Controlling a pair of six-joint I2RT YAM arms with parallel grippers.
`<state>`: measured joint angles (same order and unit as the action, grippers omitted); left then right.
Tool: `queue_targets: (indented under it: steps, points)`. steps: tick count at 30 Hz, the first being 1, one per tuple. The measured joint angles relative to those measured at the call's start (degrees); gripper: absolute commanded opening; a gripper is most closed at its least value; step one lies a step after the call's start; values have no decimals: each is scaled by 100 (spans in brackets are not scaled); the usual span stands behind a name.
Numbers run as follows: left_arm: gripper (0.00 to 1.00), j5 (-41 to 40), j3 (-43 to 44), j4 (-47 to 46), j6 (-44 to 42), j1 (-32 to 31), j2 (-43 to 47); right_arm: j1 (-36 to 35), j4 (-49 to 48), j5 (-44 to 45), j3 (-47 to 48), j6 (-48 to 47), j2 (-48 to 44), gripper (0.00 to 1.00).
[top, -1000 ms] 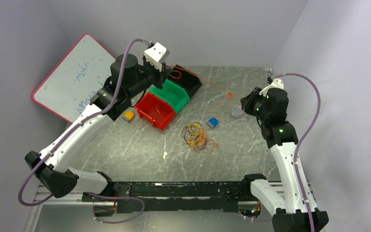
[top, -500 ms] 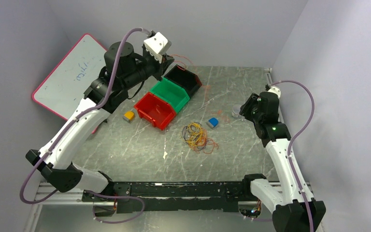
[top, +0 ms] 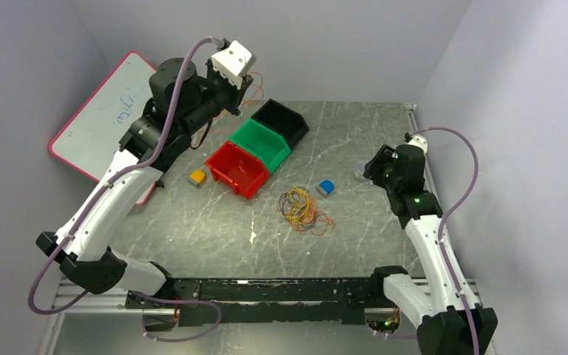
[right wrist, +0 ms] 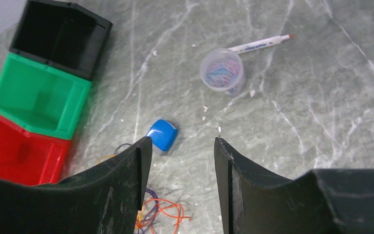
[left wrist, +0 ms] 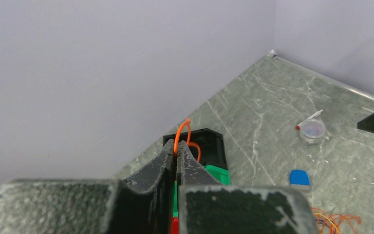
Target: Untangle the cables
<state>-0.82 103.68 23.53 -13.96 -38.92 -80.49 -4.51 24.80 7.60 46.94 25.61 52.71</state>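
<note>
A clump of orange, yellow and dark purple cables [top: 302, 208] lies on the table in front of the bins; it also shows in the right wrist view [right wrist: 161, 214] and the left wrist view [left wrist: 335, 222]. My left gripper [top: 242, 86] is raised high over the back left. It is shut on a thin orange cable [left wrist: 182, 132], which loops out past its tips [left wrist: 176, 146] and dangles in the top view [top: 256, 80]. My right gripper [top: 373, 167] is open and empty [right wrist: 182, 141] above the table, to the right of the clump.
Red [top: 238, 168], green [top: 260, 144] and black [top: 281, 120] bins stand in a row at the back. A blue block [top: 326, 188], a yellow block [top: 197, 177], a cup of paper clips [right wrist: 221, 72] and a pen [right wrist: 263, 44] lie around. A whiteboard [top: 107, 118] leans at left.
The orange cable was stretched from my left gripper toward the right gripper; now it hangs short from the left one, which rose back and left. My right arm drew back and lowered.
</note>
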Motion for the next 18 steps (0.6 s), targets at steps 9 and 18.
queue_targets:
  steps: [9,18]
  points:
    - [7,-321,-107,-24,-85,247,-9,0,-127,-402,0,-122,-70,55]
    - [7,-352,-719,-59,57,485,-11,0,-98,-450,31,-166,-168,55]
